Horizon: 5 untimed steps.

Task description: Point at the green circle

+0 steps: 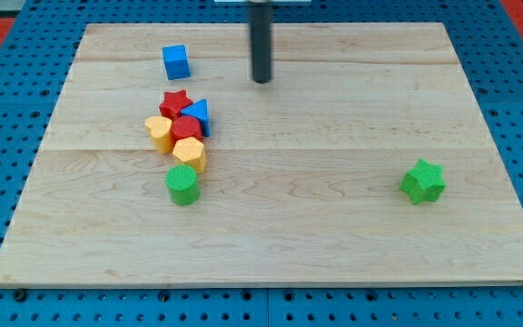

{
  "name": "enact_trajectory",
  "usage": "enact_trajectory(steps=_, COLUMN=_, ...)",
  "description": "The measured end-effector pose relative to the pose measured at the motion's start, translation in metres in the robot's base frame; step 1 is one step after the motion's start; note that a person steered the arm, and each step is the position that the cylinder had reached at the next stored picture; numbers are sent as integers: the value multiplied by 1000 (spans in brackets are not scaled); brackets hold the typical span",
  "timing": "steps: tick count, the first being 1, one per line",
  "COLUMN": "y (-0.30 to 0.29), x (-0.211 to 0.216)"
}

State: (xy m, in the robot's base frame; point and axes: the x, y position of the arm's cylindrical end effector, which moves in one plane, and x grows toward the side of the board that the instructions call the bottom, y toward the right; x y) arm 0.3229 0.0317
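Observation:
The green circle is a short green cylinder on the wooden board, at the lower end of a cluster of blocks left of centre. My tip is at the end of the dark rod near the view's top, well above and to the right of the green circle, not touching any block.
Above the green circle sit a yellow hexagon, a red cylinder, a yellow heart-like block, a red star and a blue triangle. A blue cube stands at the top left. A green star lies at the right.

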Motion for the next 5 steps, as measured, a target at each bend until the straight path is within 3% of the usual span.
enact_trajectory(steps=1, y=73, x=59)
enact_trajectory(steps=2, y=119, x=69)
enact_trajectory(steps=3, y=95, x=46)
enact_trajectory(steps=5, y=78, x=40)
